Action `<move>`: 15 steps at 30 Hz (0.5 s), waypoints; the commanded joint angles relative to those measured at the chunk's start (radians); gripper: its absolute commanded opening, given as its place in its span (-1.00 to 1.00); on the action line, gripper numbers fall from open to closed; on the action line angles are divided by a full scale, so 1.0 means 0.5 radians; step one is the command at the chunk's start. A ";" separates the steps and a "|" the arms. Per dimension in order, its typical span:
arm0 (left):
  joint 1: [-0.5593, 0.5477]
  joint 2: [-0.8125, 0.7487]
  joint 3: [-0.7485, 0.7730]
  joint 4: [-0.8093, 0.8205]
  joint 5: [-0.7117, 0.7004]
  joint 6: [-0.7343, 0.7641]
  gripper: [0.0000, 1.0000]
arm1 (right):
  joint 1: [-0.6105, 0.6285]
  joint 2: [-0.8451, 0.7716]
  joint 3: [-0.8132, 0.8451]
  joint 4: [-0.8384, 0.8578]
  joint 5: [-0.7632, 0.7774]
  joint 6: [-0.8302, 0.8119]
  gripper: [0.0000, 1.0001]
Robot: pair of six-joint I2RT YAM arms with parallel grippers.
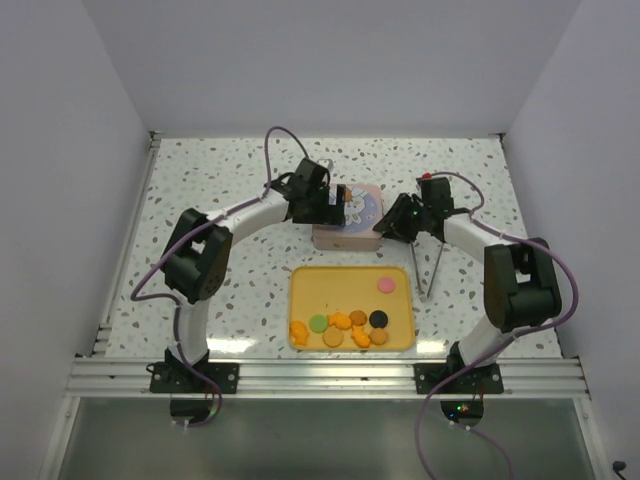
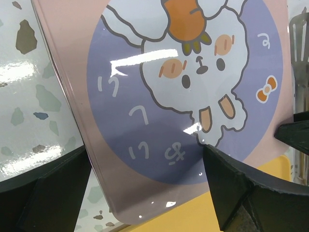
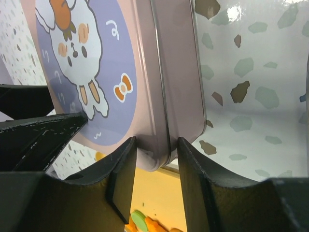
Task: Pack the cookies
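Observation:
The cookies (image 1: 345, 325) lie along the near side of a yellow tray (image 1: 330, 285), mostly orange, with green and black ones, and a pink (image 1: 385, 285) one apart near the far right corner. Behind the tray sits a shut pink tin (image 1: 345, 238) with a rabbit on its lid (image 2: 169, 96). My left gripper (image 1: 338, 200) (image 2: 145, 152) hangs wide open over the lid, one finger past the tin's left edge. My right gripper (image 1: 385, 222) (image 3: 157, 142) is at the tin's (image 3: 164, 72) near right corner, jaws partly apart and nothing held. A green cookie (image 3: 140, 220) shows below it.
Metal tongs (image 1: 425, 270) (image 2: 299, 58) lie on the speckled table right of the tray. White walls enclose the table on three sides. The two grippers are close together over the tin.

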 commanded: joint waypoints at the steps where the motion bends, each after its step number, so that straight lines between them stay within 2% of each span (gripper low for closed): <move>1: -0.019 0.017 -0.116 -0.234 -0.018 0.052 1.00 | 0.026 -0.078 0.017 -0.101 0.003 -0.043 -0.13; 15: -0.025 -0.118 -0.316 -0.194 -0.003 0.055 1.00 | 0.032 -0.188 -0.038 -0.166 0.031 -0.049 -0.13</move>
